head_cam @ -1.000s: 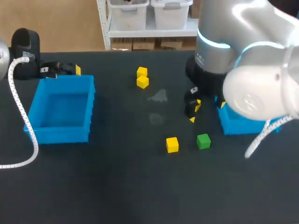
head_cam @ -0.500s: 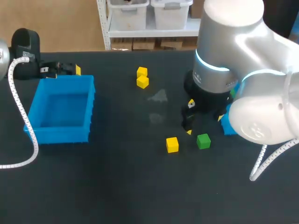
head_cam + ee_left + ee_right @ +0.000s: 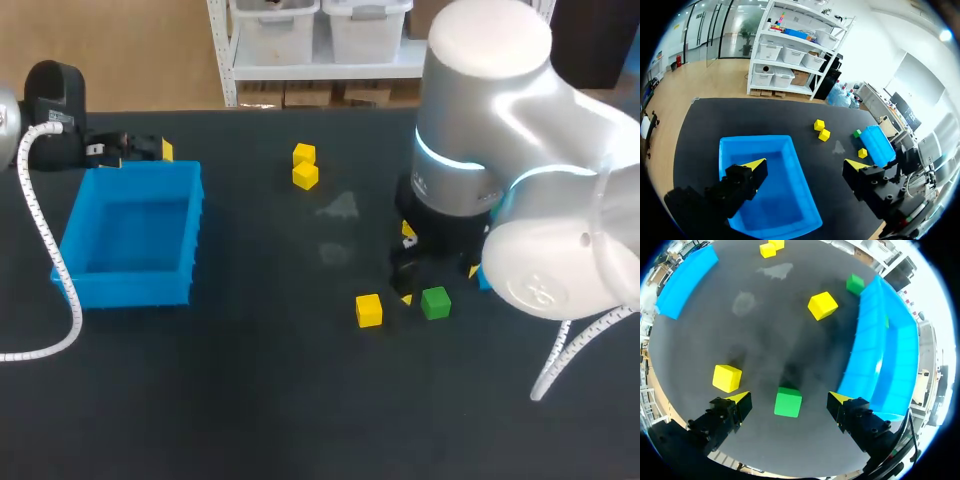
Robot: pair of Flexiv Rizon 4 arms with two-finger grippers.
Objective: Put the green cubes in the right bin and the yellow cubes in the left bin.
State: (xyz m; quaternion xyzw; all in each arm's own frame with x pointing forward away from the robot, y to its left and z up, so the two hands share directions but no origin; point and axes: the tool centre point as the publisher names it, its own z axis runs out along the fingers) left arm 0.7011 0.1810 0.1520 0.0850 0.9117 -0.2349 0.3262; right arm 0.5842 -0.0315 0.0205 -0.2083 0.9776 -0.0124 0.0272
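My right gripper (image 3: pixel 789 399) is open, and a green cube (image 3: pixel 788 401) lies on the table between its fingers, touched by neither. In the head view that green cube (image 3: pixel 435 302) sits just below the right gripper (image 3: pixel 439 284). A yellow cube (image 3: pixel 727 378) lies beside one finger; it is the yellow cube (image 3: pixel 368 309) left of the green one. Ahead lie another yellow cube (image 3: pixel 822 305) and a second green cube (image 3: pixel 855 284) by the right bin (image 3: pixel 885 355). Two yellow cubes (image 3: pixel 304 165) sit at the back. My left gripper (image 3: pixel 805 165) hangs open over the left bin (image 3: pixel 770 185).
The right arm's bulk hides most of the right bin (image 3: pixel 483 280) in the head view. The left bin (image 3: pixel 130 235) holds no cubes. A white cable (image 3: pixel 45 250) runs along its left side. Pale smudges (image 3: pixel 338 208) mark the table's middle.
The right arm has swung from beside the right bin toward the front, bringing its open gripper down around the green cube. The left arm has stayed put.
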